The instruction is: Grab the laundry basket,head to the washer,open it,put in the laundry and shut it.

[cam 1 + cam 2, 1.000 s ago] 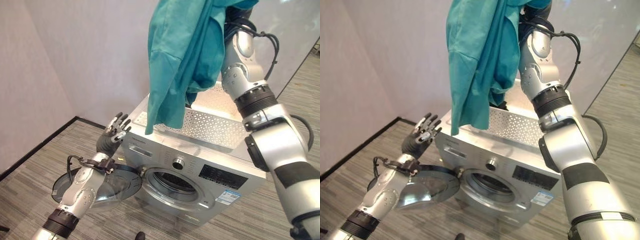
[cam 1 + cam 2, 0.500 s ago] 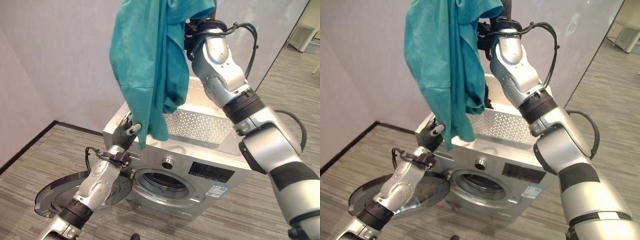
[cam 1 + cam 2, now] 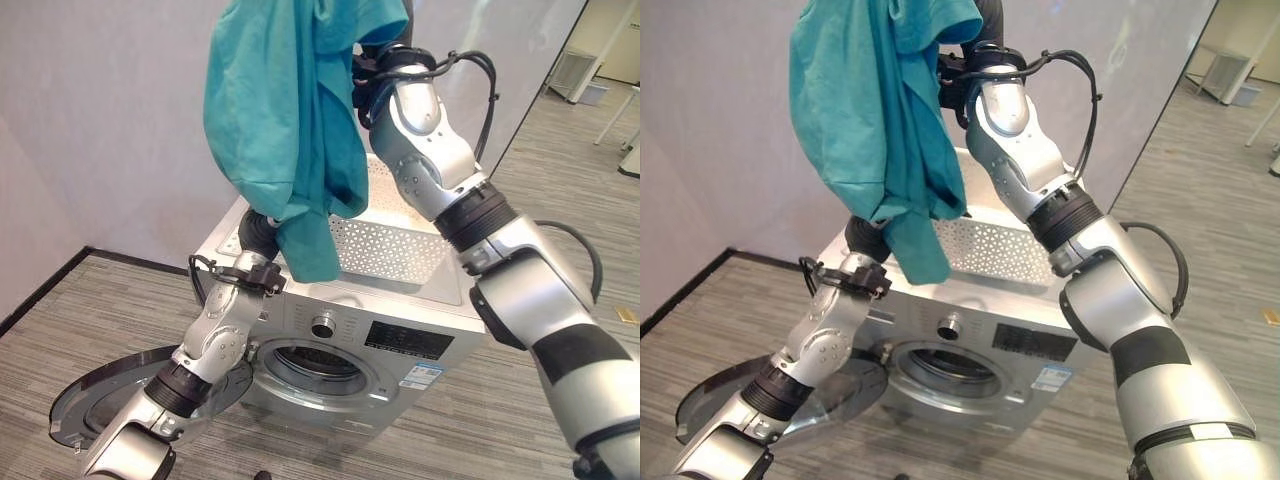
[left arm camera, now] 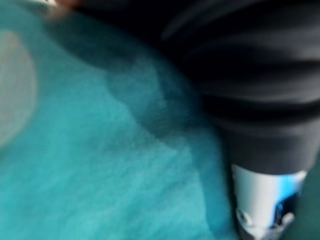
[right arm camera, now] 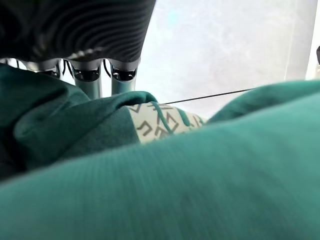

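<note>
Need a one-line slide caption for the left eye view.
Right arm lifts teal garment above basket on washer, door open, left arm reaching behind cloth.

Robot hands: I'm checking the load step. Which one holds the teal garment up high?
The right robot hand, raised above the white basket, holds the teal garment; the left robot hand reaches its lower hem.

My two head eyes down on one washer; my wrist cameras tight against teal cloth.
</note>
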